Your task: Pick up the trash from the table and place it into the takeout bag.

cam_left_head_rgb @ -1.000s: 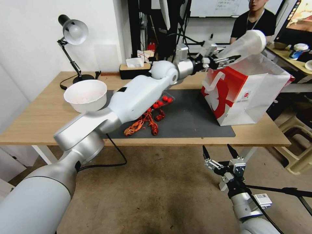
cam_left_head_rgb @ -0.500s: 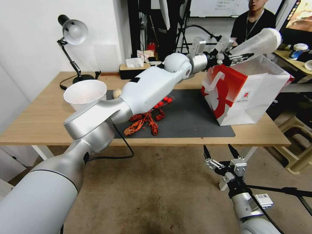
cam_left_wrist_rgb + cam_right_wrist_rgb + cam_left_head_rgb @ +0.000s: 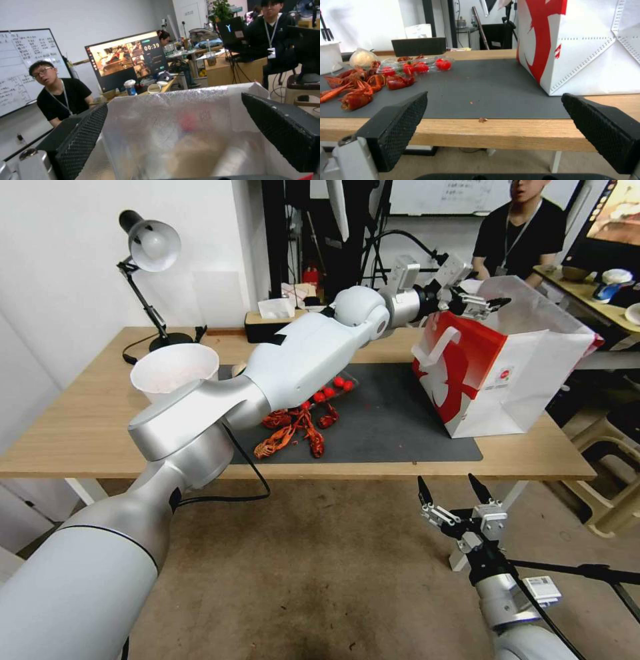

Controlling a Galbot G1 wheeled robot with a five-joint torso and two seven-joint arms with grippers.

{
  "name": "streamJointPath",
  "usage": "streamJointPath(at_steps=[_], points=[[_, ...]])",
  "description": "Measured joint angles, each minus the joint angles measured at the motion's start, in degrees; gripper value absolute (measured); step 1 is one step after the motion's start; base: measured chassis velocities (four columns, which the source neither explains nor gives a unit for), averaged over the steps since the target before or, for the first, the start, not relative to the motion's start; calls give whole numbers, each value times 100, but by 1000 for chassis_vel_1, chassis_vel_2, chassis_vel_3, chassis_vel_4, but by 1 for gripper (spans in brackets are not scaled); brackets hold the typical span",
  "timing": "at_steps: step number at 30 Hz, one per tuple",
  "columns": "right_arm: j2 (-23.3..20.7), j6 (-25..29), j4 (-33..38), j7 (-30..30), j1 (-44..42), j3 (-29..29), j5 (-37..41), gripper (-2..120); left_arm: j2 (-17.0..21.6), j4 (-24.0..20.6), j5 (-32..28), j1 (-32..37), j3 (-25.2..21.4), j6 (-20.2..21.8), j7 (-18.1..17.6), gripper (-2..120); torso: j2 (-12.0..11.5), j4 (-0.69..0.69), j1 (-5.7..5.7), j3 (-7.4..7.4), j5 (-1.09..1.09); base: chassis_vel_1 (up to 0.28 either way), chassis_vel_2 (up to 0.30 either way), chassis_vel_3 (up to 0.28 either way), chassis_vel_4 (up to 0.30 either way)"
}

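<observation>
Left arm stretched right across the table point(image 3: 80, 433), and the left gripper point(image 3: 481, 304) hangs over the open mouth of the takeout bag point(image 3: 497, 380), fingers spread wide with nothing between them. From the left wrist, those black pads point(image 3: 83, 140) frame the bag's crinkly liner point(image 3: 173, 115); down inside there are pale shapes and a reddish blur, too smeared to name.

The bag stands upright at the right end of the dark mat point(image 3: 393, 427), and its far side is hidden behind its own front wall. On the mat's left part, the crayfish shells point(image 3: 293, 432) lie in a heap, partly covered by the left arm. Just behind them sits a clear tray of small red fruit point(image 3: 416, 67), partly hidden from the head camera. The pale bowl point(image 3: 175, 370) stands at the mat's left edge, its lower part behind the arm.

The right gripper point(image 3: 453, 493) hangs low in front of the table edge, fingers apart and empty.
</observation>
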Motion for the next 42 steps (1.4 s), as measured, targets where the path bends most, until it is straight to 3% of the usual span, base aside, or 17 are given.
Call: streamJointPath(at_steps=[9, 12, 13, 15, 17, 22, 24, 25, 26, 27, 29, 30, 31, 33, 37, 42], points=[[20, 0, -4, -5, 19, -53, -17, 100, 23, -384, -180, 57, -19, 65, -307, 100, 0, -2, 0, 0, 0, 0, 0, 0, 0], [15, 0, -21, -4, 19, -69, -35, 100, 385, -867, -147, 296, -105, 233, -987, 100, 0, -1, 0, 0, 0, 0, 0, 0, 0], [15, 0, -21, -4, 19, -69, -35, 100, 385, -867, -147, 296, -105, 233, -987, 100, 0, -1, 0, 0, 0, 0, 0, 0, 0], [-6, -1, -26, -4, 23, -72, -39, 100, 656, -1251, -25, 510, -135, 346, -1904, 100, 0, 1, 0, 0, -1, 0, 0, 0, 0], [-24, -10, -30, -2, 38, -72, -39, 100, 965, -1630, 180, 744, -140, 481, -2576, 100, 0, 1, 0, 0, -2, 0, 0, 0, 0], [-28, -20, -35, 0, 49, -73, -39, 100, 1088, -1802, 248, 836, -139, 570, -2845, 100, 0, 1, 0, 0, -1, 0, 0, 0, 0], [-30, -34, -45, 7, 84, -83, -39, 100, 1252, -2091, 329, 1015, -140, 678, -3628, 100, 0, 1, 0, 0, -2, 0, 0, 0, 0], [-30, -44, -49, 13, 104, -89, -39, 100, 1335, -2268, 357, 1161, -142, 689, -4293, 100, 0, 2, 0, 0, -2, 0, 0, 0, 0], [-31, -47, -49, 16, 112, -92, -39, 100, 1370, -2352, 366, 1231, -147, 704, -4532, 100, 0, 1, 0, 0, -2, 0, 0, 0, 0], [-31, -47, -49, 16, 112, -92, -39, 100, 1370, -2352, 366, 1231, -147, 704, -4532, 100, 0, 1, 0, 0, -2, 0, 0, 0, 0], [-35, -54, -49, 21, 132, -100, -38, 100, 1510, -2636, 448, 1461, -190, 741, -5147, 100, 0, 0, 0, 0, -2, 0, 0, 0, 0], [-38, -55, -49, 23, 141, -103, -32, 100, 1631, -2885, 604, 1677, -213, 742, -5621, 100, 0, -1, 0, 0, -2, 0, 0, 0, 0], [-38, -55, -49, 23, 141, -103, -32, 100, 1631, -2885, 604, 1677, -213, 742, -5621, 100, 0, -1, 0, 0, -2, 0, 0, 0, 0], [-38, -57, -49, 23, 144, -107, -27, 100, 1790, -3163, 842, 1957, -277, 723, -6169, 100, 0, -1, -1, -1, -2, 0, 0, 0, 0], [-42, -59, -49, 24, 143, -108, -16, 100, 2065, -3443, 1231, 2339, -459, 500, -6368, 100, 0, 0, 0, 0, -1, 0, 0, 0, 0], [-45, -59, -49, 24, 144, -107, -11, 100, 2293, -3756, 1255, 2642, -693, 463, -6417, 100, 0, -1, -1, -1, -1, 0, 0, 0, 0]])
